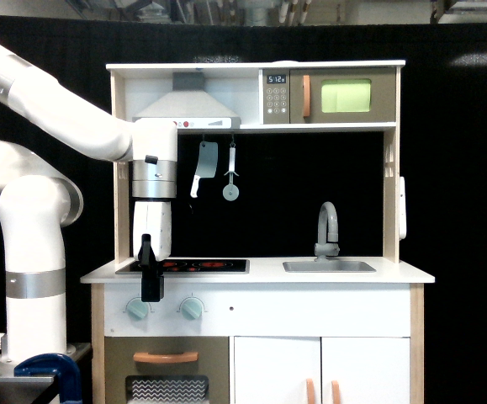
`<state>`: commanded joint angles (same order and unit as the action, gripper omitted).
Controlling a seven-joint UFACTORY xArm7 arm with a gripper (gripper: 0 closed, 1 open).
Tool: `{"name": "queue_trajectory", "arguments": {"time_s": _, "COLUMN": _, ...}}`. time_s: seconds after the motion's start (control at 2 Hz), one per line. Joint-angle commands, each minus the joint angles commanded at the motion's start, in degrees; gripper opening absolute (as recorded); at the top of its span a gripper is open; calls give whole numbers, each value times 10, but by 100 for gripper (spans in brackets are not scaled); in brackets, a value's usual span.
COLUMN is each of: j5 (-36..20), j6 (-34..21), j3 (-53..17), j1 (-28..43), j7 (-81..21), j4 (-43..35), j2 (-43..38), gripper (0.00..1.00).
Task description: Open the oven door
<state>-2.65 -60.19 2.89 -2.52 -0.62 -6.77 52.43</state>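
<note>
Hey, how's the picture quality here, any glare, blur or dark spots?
Exterior view: sharp and evenly lit on the toy kitchen; the oven door window glows bright lime without glare; the black backdrop swallows detail, but the dark gripper stands out against the white kitchen front; faint reflections at the top edge.

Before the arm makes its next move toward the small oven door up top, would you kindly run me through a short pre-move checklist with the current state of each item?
1. Oven door shut, so opening remains to be done: ok.
2. Its vertical orange handle visible and unobstructed: ok.
3. Hand at the handle: not ok; it hangs low in front of the stove knobs, far toward the exterior view's left of the door.
4. Hand empty and open: cannot tell whether it is open; its fingers look dark and overlap from this view.
5. Path upward: ok for a straight rise; the range hood sits behind the arm.
6. Hanging cleaver and utensil close to the arm's wrist: cannot tell clearance in depth.
</note>
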Motion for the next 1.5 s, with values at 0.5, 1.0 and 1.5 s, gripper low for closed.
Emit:
{"name": "queue_trajectory", "arguments": {"time_s": 0.5, "j5": -3, "j6": 4, "j3": -4, "j1": 9, "j7": -9, "j4": 2, "j2": 7, "gripper": 100}}
{"name": "queue_trajectory", "arguments": {"time_s": 1.0, "j5": -19, "j6": 129, "j3": -193, "j1": 137, "j7": -380, "j4": -106, "j2": -95, "gripper": 100}}
{"name": "queue_trajectory", "arguments": {"time_s": 1.5, "j5": -135, "j6": 142, "j3": -297, "j1": 298, "j7": -560, "j4": -287, "j2": -266, "gripper": 100}}
